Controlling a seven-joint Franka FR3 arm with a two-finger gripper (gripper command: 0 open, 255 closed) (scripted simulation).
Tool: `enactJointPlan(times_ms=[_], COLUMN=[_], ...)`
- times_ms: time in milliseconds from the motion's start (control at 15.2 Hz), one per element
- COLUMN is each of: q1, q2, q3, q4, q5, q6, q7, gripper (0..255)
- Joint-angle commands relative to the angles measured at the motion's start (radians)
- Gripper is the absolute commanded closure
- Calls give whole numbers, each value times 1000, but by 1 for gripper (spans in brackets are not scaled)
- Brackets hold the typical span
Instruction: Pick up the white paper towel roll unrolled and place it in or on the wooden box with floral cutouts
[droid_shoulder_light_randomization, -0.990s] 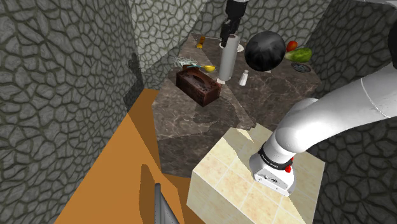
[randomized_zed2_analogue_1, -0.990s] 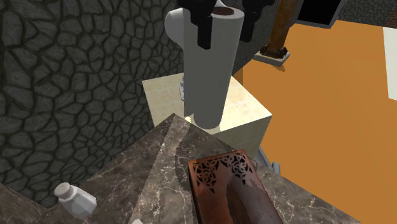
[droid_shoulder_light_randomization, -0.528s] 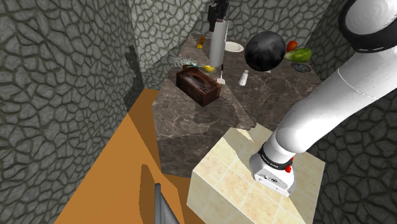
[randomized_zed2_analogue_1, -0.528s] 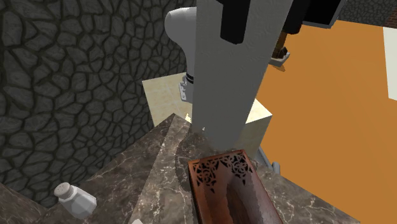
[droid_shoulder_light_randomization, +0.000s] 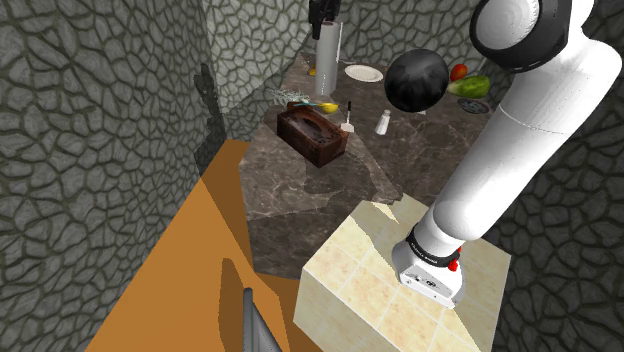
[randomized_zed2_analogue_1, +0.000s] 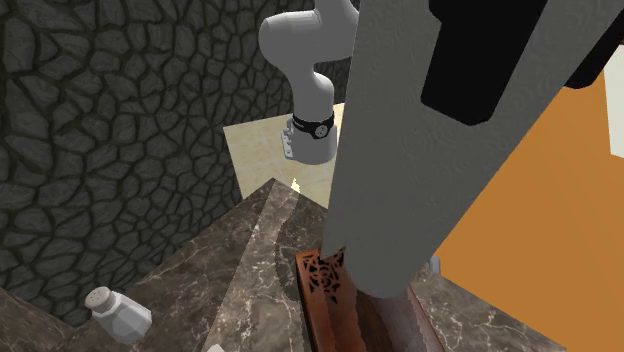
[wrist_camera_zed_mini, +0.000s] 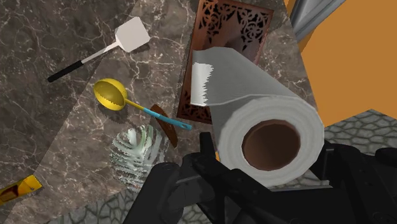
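The gripper (droid_shoulder_light_randomization: 322, 14) clasps the paper towel roll (droid_shoulder_light_randomization: 328, 50) near its top end, a finger on each side, and the roll hangs upright well above the marble table (droid_shoulder_light_randomization: 400, 160). The pick-up looks done, so the step in hand is the carry to the box (droid_shoulder_light_randomization: 312, 135). In the wrist view the brown box (wrist_camera_zed_mini: 224, 38) with its flower cutouts lies below and just past the roll, which partly hides it. A loose sheet (wrist_camera_zed_mini: 205, 83) (its torn edge is toothed) hangs off the roll's side. In the second exterior view the roll's lower end is over the box's far end. The next move, I judge, calls for a small shift to centre the roll over the box's open trough. A slow descent should follow before the fingers part. The roll looks taller than the box is deep, so it may tip on release. The spatula (wrist_camera_zed_mini: 130, 35) and yellow spoon (wrist_camera_zed_mini: 109, 94) lie beside the box, out of the path.
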Motion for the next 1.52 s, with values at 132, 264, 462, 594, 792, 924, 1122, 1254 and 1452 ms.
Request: enactJointPlan(times_ms=[132, 264, 462, 594, 792, 924, 1122, 1254, 1452], q1=[2, 2, 2, 3, 3, 3, 3, 3, 2], q2=[-14, -20, -28, -31, -35, -36, -36, -35, -31], q3=[1, 2, 2, 2, 2, 2, 2, 2, 2], q4=[-73, -108, -158, -189, -234, -262, -302, -328, -364], q5=[-3, -4, -6, -7, -7, -8, -8, -8, -8], q6=[60, 88, 131, 159, 200, 227, 267, 294, 333], q7=[4, 6, 8, 9, 11, 12, 13, 13, 14], gripper=[255, 255, 255, 255, 255, 255, 255, 255, 255])
